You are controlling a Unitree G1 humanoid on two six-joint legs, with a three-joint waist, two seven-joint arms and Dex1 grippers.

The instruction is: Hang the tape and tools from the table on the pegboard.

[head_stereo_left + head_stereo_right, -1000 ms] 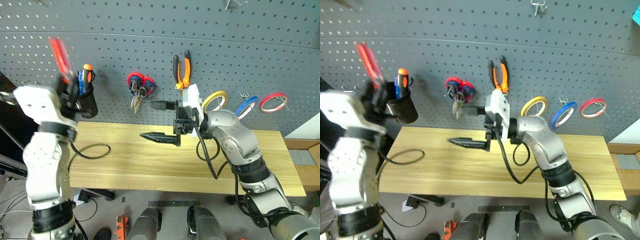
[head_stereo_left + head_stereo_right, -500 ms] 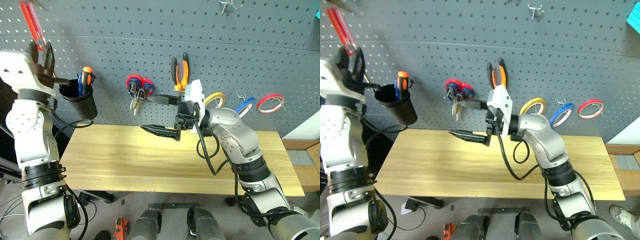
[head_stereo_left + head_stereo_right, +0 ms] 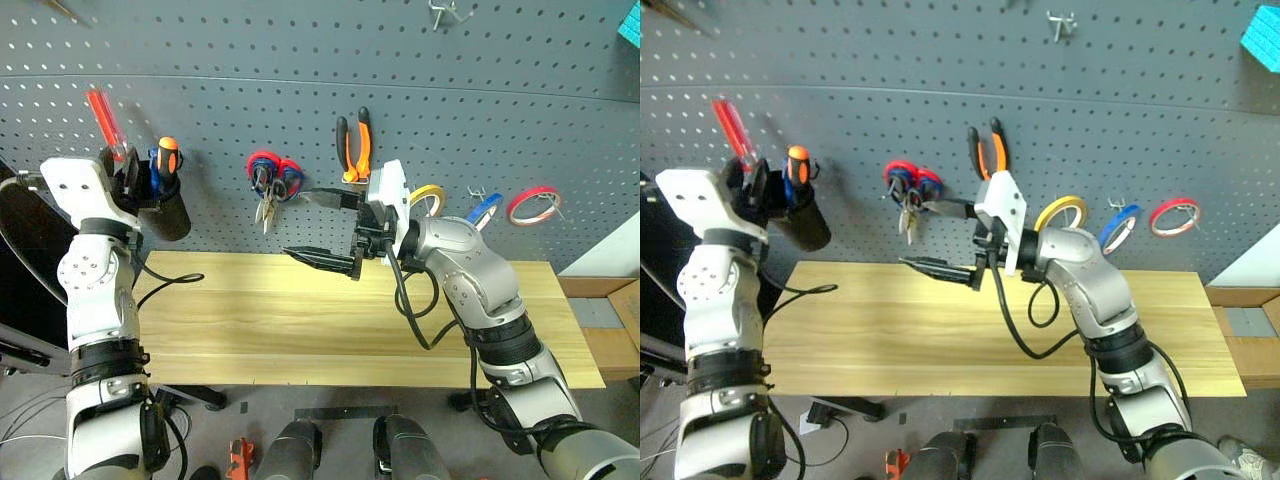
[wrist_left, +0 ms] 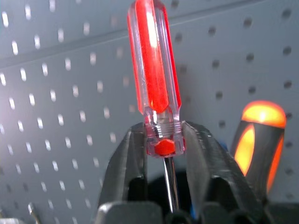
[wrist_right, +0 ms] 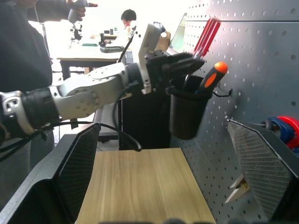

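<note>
Screwdriver (image 4: 156, 79), red handle, sits upright between your left claw (image 4: 163, 154) fingers over the black cup (image 3: 168, 215) on the pegboard (image 3: 300, 60), whether clamped you cannot tell | right claw (image 3: 322, 228) wide, empty, above the worktop (image 3: 300, 320), right of that cup | pliers (image 3: 352, 145), yellow tape (image 3: 428, 196) hang further right.

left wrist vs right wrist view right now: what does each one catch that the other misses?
Left wrist alone: a close look at the left gripper, its fingers on either side of the red-handled screwdriver at the base of the handle, with the thin shaft running down between them.

Right wrist alone: the table, the red-and-blue-handled scissors, the black cup as a whole on its hook, the left arm reaching to that cup, and a person in the background.

Both: the pegboard, the red-handled screwdriver and the orange-and-black-handled screwdriver.
</note>
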